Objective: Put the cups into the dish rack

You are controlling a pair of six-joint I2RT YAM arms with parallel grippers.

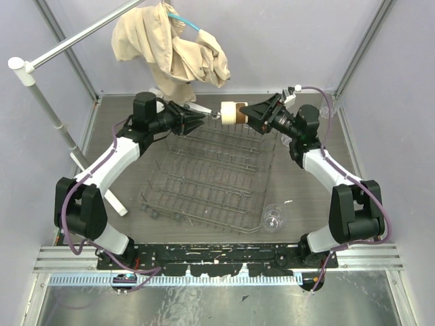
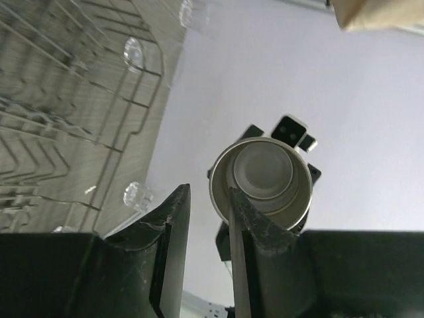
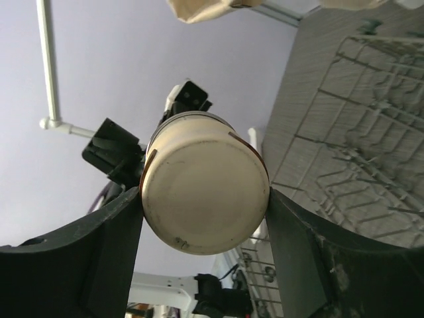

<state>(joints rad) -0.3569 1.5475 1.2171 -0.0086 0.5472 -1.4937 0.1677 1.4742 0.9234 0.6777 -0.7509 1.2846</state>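
**Above the rack's far edge, one cup between two grippers**

Over the far side of the dish rack [image 1: 204, 173], the tan cup [image 1: 233, 113] hung on its side in the air, clear of the wires. The right gripper [image 1: 253, 112] was clamped across its closed base end, a finger pressed against each flank. The left gripper [image 1: 198, 120] faced the open mouth with its jaws apart. The near rim wall stood just beyond their tips, gripped by neither.

The cup looked stiff, light and smooth-walled, so it would probably slip before it bent. A hold across the body near the base, as the right gripper had it, seemed sound. The rim, pinched inside and out, was the other likely place to take it.

A clear tumbler [image 1: 273, 219] lay on the table [image 1: 122, 146] just beside the rack's near right corner, and a second tumbler [image 1: 327, 107] stood in the far right corner. Both looked more fragile and harder to see than the tan one.

Below the cup rose the rack's prongs, which could catch its rim on the way down. The left gripper stood close at the mouth and would need to back away. A cloth [image 1: 173, 47] hung from a pole [image 1: 75, 41] behind and above both grippers.
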